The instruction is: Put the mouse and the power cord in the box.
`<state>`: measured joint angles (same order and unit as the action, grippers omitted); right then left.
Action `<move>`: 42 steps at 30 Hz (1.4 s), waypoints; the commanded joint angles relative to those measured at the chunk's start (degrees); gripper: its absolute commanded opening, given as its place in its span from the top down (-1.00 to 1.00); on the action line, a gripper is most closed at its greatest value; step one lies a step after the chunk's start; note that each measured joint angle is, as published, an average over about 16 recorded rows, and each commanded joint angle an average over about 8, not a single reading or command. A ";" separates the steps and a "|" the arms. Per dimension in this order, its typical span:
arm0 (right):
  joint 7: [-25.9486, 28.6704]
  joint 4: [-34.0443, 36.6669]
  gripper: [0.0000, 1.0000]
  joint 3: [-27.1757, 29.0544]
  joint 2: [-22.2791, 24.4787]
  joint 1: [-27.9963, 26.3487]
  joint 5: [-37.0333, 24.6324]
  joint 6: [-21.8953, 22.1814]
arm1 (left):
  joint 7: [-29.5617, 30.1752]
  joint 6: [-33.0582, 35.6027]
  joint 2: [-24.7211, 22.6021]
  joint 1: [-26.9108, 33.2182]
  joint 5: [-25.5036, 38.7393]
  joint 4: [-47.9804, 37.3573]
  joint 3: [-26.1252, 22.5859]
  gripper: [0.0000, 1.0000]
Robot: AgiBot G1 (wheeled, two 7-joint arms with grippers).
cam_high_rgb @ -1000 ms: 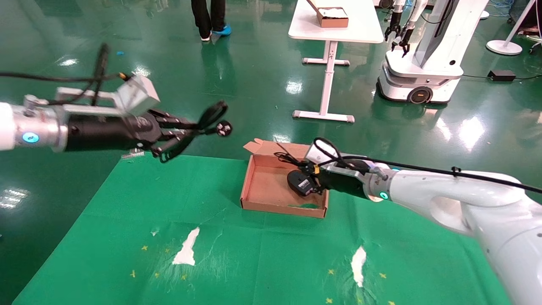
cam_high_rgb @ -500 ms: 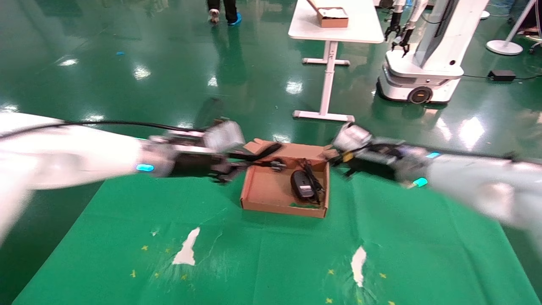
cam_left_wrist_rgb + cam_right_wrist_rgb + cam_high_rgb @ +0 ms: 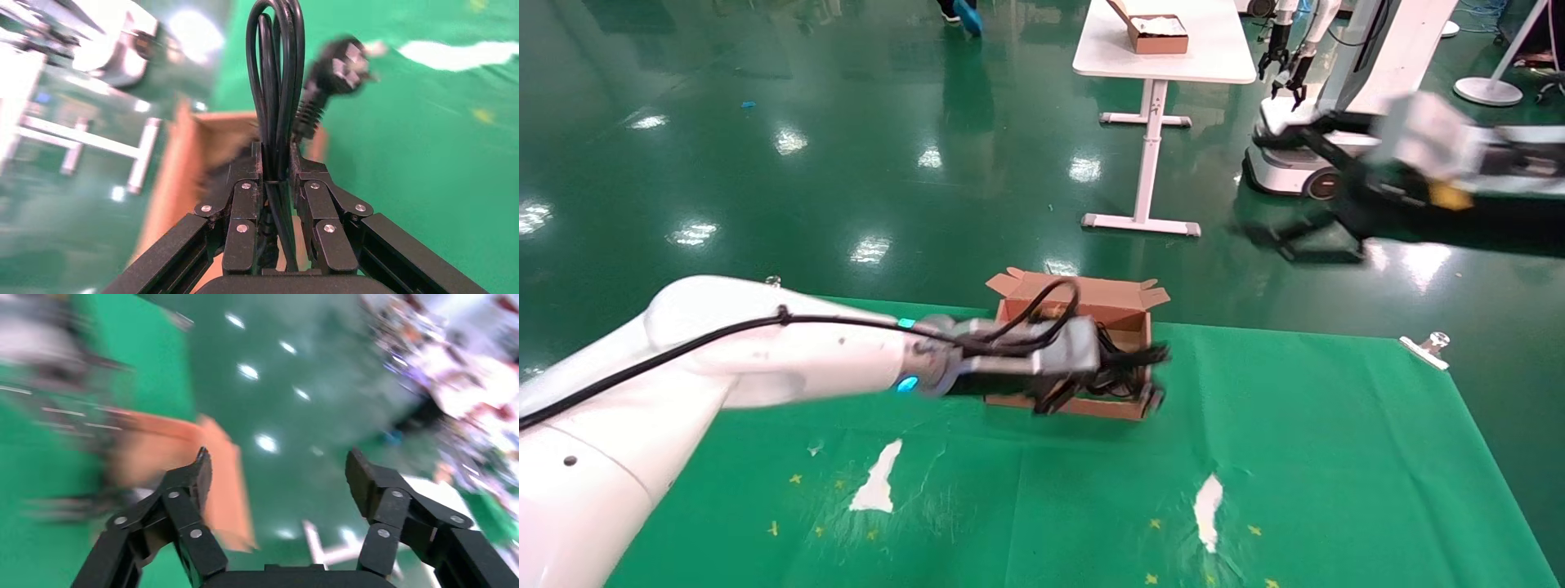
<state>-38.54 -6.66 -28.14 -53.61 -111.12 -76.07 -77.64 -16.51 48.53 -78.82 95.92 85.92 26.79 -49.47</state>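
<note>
My left gripper (image 3: 1103, 380) is shut on the power cord (image 3: 1132, 359), a thick black bundle, and holds it low over the near right part of the brown cardboard box (image 3: 1107, 294). In the left wrist view the cord's loops (image 3: 275, 73) stand up between the fingers and the chunky plug (image 3: 343, 61) hangs beyond them, above the box (image 3: 183, 159). The mouse is hidden behind that gripper and the cord. My right gripper (image 3: 1287, 192) is raised off to the right, well clear of the box, open and holding nothing (image 3: 278, 471).
The box sits at the far edge of a green cloth (image 3: 1042, 506) with white torn patches (image 3: 878, 478). A metal clip (image 3: 1426, 347) holds the cloth's right corner. Beyond stand a white table (image 3: 1164, 57) with a small brown box (image 3: 1152, 33) and another robot (image 3: 1336, 82).
My left arm swung in from the left and down over the box with the cord. My right gripper let the mouse go into the box, then pulled away up and right.
</note>
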 commanded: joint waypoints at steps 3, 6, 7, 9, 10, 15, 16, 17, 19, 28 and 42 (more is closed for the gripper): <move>2.13 -0.10 -1.00 -0.64 3.21 -2.02 -0.69 -6.84 | 3.26 -5.06 -0.07 0.55 -0.92 3.78 -4.76 0.88; 3.26 -0.67 -1.00 -1.03 4.05 -2.29 -1.21 -8.19 | 5.87 -9.35 -0.11 1.34 -0.70 4.91 -8.75 0.13; 3.53 -0.85 -1.00 -1.12 4.22 -2.35 -1.33 -8.45 | 6.47 -10.41 -0.12 1.58 -0.52 5.10 -9.75 -0.12; 4.08 -1.35 -1.00 -1.25 4.73 -2.58 -1.50 -10.05 | 8.01 -12.48 -0.15 1.92 -0.31 5.71 -12.08 -0.62; 4.27 -1.57 -1.00 -1.28 4.94 -2.68 -1.54 -10.70 | 8.61 -13.19 -0.18 2.02 -0.27 5.97 -12.98 -0.87; 4.70 -2.21 -1.00 -1.35 5.58 -3.07 -1.62 -13.02 | 9.93 -14.64 -0.21 2.11 -0.53 7.10 -15.27 -1.00; 4.65 -2.18 -1.00 -1.34 5.48 -3.01 -1.60 -12.39 | 9.78 -14.48 -0.20 2.13 -0.51 6.95 -15.04 -1.00; 4.62 -2.16 -1.00 -1.34 5.43 -2.98 -1.61 -12.05 | 9.70 -14.39 -0.16 2.12 -0.53 6.90 -14.87 -1.00; 4.58 -2.08 -1.00 -1.34 5.33 -2.92 -1.61 -11.54 | 9.60 -14.12 -0.01 2.02 -0.64 6.85 -14.43 -1.00; 8.10 -7.06 -1.00 -0.29 6.24 1.26 1.19 -10.87 | 11.30 -8.86 4.46 -1.66 -5.05 10.80 -9.40 -1.00; 18.51 -22.19 -1.00 2.84 9.36 13.47 9.54 -10.16 | 15.45 3.11 14.70 -10.17 -15.20 20.16 1.75 -1.00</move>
<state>-20.04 -28.84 -25.30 -44.25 -97.66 -66.54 -87.80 -1.06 51.64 -64.13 85.76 70.73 46.95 -47.73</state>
